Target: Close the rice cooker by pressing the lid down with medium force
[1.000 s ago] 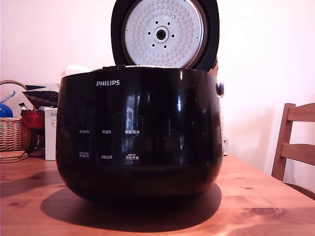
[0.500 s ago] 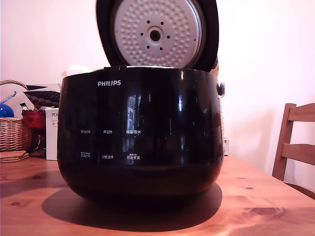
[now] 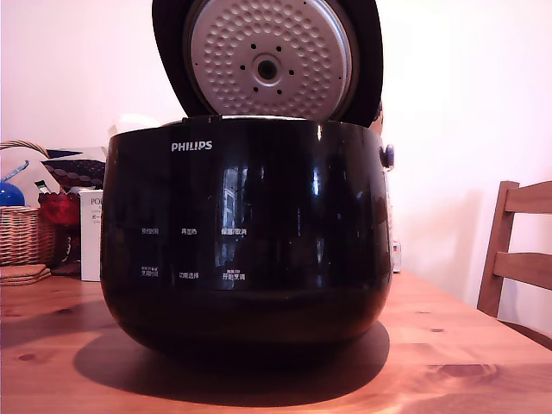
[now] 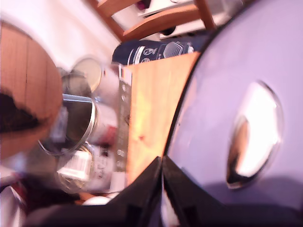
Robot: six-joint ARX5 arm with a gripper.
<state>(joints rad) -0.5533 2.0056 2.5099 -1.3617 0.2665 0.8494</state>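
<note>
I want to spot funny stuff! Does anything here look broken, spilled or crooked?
Nothing looks broken or spilled. The lid stands open above the rice cooker, tipped forward so its dimpled metal plate shows. That is just an open cooker waiting to be shut. The cooker sits level on the wooden table.

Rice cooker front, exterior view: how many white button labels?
6, on the rice cooker front in two rows of three: upper row, lower row. More may wrap out of sight.

Exterior view low, frontal; blurry wrist view seemingly behind lid [image 4: 236,94].
</note>
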